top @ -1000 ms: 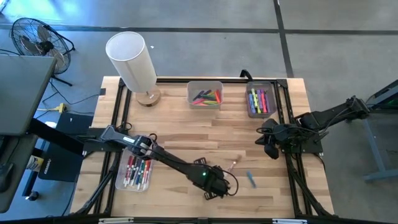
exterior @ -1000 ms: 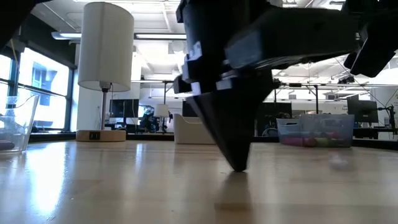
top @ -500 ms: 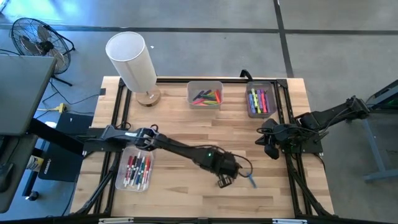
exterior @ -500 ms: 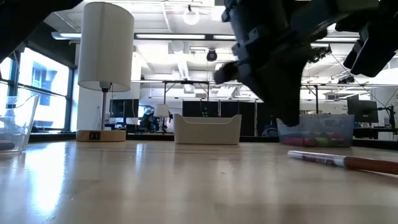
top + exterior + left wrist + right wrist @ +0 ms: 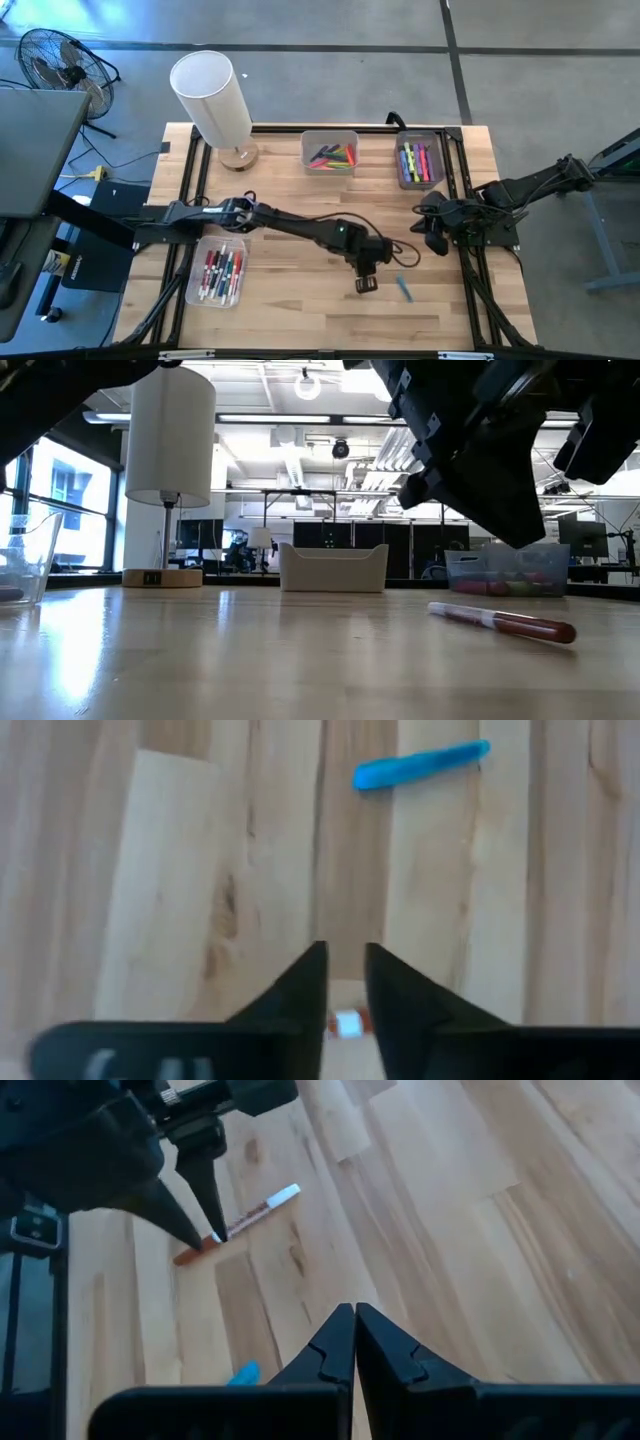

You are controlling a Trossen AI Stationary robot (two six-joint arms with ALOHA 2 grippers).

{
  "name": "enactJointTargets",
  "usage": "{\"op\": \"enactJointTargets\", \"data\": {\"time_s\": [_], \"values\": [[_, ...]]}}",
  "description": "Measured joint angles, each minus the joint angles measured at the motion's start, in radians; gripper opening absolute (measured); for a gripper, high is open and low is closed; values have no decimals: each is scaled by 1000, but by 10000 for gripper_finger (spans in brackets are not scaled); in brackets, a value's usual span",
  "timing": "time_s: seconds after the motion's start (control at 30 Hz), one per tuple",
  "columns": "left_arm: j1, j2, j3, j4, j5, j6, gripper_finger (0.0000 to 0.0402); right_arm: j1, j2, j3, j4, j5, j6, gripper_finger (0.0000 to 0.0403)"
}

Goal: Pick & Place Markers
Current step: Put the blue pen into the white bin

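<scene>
While the right end effector (image 5: pixel 432 232) waits clenched at three o'clock, the left end effector (image 5: pixel 205 1230) straddles, unclenched, a red marker (image 5: pixel 238 1223) to grasp it.

Bright, even light fills the room from ceiling strips and the tall windows at the side. The table (image 5: pixel 200 660) shines with pale glare low down. The left gripper (image 5: pixel 500 480) looms dark and soft-edged up close; the blue marker (image 5: pixel 420 766) looks slightly blurred.
</scene>
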Motion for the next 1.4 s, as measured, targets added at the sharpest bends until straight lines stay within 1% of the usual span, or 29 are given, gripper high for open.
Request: {"op": "enactJointTargets", "data": {"time_s": [0.07,0.13,0.2,0.27,0.3,0.37,0.47,0.53,0.6,0.7,0.77,0.93,1.03,1.13,1.23,1.33,1.4], "values": [[10,0,0,-4,17,35,97,0,0,0,0,18,15,2],[23,0,0,-24,70,100,131,0,0,0,0,34,26,1],[32,0,0,-51,105,189,164,0,0,0,0,51,30,1],[32,-1,1,-107,107,304,191,0,0,0,0,70,49,2],[32,-1,1,-132,98,368,201,0,0,0,0,80,54,2],[30,-1,1,-177,44,501,214,0,0,0,0,104,75,1],[28,-1,2,-227,-35,716,220,0,0,0,0,137,102,1],[25,-1,2,-271,-68,845,220,0,0,0,0,152,114,2],[24,-1,1,-301,-82,961,220,0,0,0,0,154,132,2],[17,-3,-21,-301,-83,1060,220,-1,0,0,0,155,151,1],[15,-3,-40,-285,-74,1098,220,-1,0,0,0,171,165,2],[15,-4,-81,-248,-5,1150,221,-1,0,0,0,211,186,1],[10,-4,-121,-241,-10,1185,213,-1,0,0,0,223,186,2],[8,-14,-174,-212,4,1213,188,-1,0,0,0,240,185,1],[10,-15,-196,-208,21,1196,153,-1,0,0,0,257,184,1],[10,-13,-199,-201,18,1120,108,-1,0,0,0,275,176,3],[10,-12,-200,-190,18,1038,69,-1,0,0,0,277,170,4]]}}
